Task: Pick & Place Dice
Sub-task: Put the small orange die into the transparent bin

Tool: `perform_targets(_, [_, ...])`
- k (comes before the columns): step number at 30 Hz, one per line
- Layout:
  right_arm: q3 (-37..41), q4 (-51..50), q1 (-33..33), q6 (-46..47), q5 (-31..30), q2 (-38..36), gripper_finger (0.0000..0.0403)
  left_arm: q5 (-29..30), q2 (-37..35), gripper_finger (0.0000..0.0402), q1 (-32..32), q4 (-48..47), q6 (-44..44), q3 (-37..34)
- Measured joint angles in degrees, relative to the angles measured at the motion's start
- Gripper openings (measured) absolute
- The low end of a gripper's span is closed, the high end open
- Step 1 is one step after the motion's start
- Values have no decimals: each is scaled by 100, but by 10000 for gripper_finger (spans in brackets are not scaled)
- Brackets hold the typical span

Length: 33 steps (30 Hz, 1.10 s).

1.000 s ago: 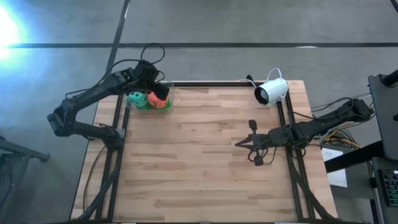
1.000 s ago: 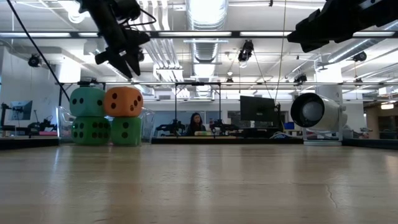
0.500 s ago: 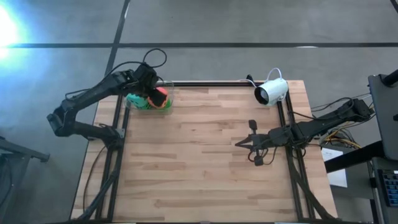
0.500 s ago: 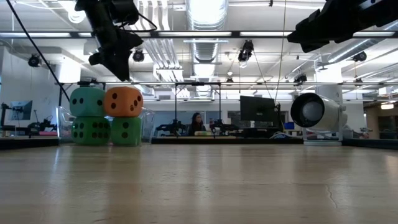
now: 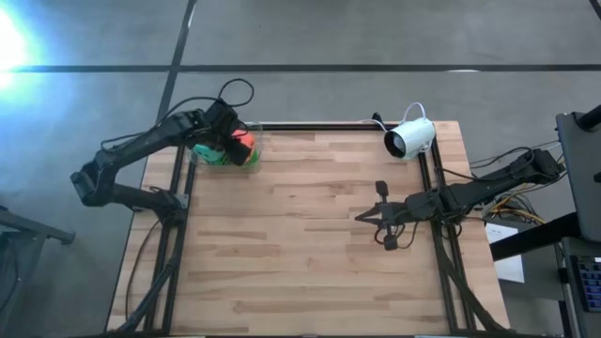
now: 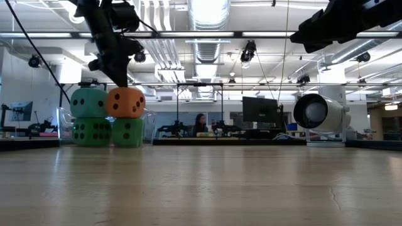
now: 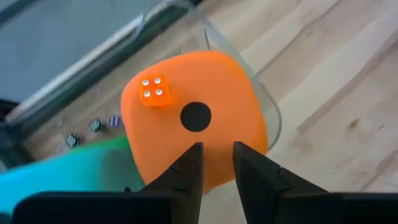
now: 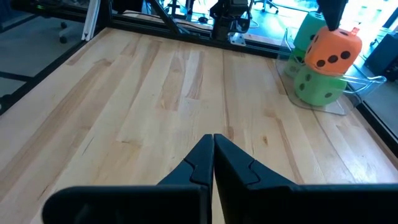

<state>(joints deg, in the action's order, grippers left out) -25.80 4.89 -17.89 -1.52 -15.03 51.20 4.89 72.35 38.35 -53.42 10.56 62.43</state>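
With my left gripper (image 7: 216, 163) nearly closed and empty above the orange die (image 7: 198, 118), I judge it soft, light; I'd reopen and pinch opposite faces.

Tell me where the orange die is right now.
The orange die sits in the top layer of the dice stack at the table's far left corner, beside the teal die, on a green die, directly under the left gripper.

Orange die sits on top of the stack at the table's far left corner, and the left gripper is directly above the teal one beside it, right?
Not quite. The left gripper hangs directly above the orange die itself, not the teal die beside it; the left wrist view shows this. The stack's place is as you say.
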Motion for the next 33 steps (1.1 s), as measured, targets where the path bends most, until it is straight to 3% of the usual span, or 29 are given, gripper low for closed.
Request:
perform_targets(5, [0,2,0,0,-2,0,8,2,-21,90,0,430,-32,-7])
perform_targets(16, [0,2,0,0,0,0,8,26,-25,90,2,458,-119,-11])
perform_targets(24, [0,2,2,0,-2,0,8,589,-26,90,7,478,-134,-11])
perform_targets(33, [0,2,2,0,-2,0,8,607,-26,90,6,762,-49,-11])
